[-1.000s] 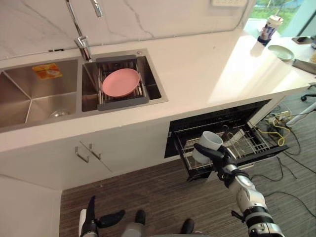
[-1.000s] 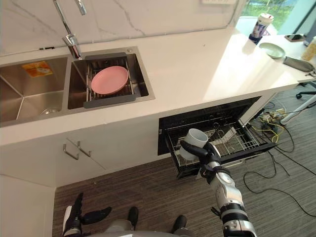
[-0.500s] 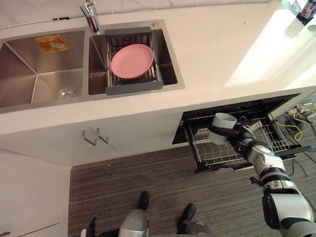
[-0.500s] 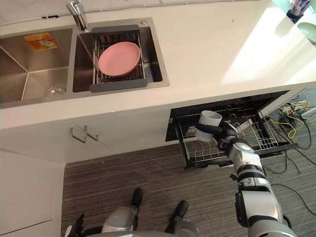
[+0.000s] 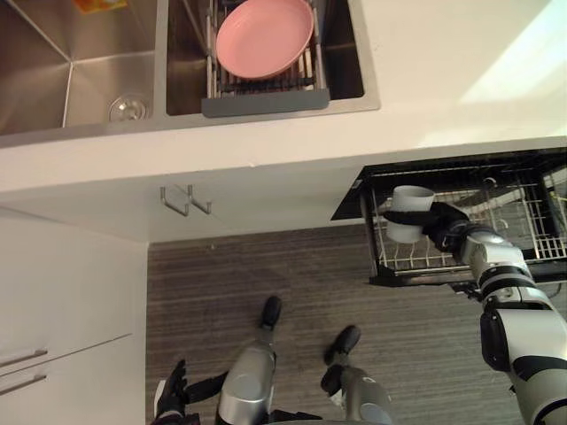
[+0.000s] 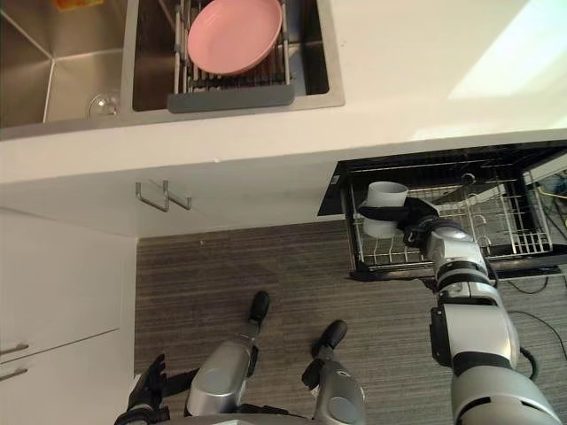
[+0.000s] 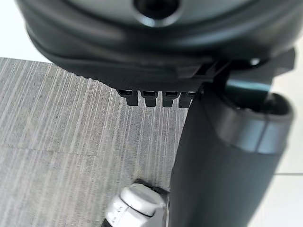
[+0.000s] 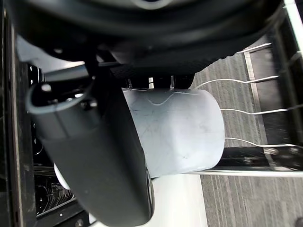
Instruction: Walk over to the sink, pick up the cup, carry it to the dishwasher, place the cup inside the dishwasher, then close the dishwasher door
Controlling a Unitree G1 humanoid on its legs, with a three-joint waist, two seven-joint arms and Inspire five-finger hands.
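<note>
No text, number or sign can be read at this moment. One orange label (image 5: 99,4) lies in the left basin of the sink (image 5: 35,97), at the far side of that basin. Its print is too small to make out.

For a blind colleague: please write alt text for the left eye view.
The right hand grips an upright white cup at the pulled-out dishwasher rack. Above, a pink plate lies on a drainer in the sink; the left hand hangs open near the floor.
</note>
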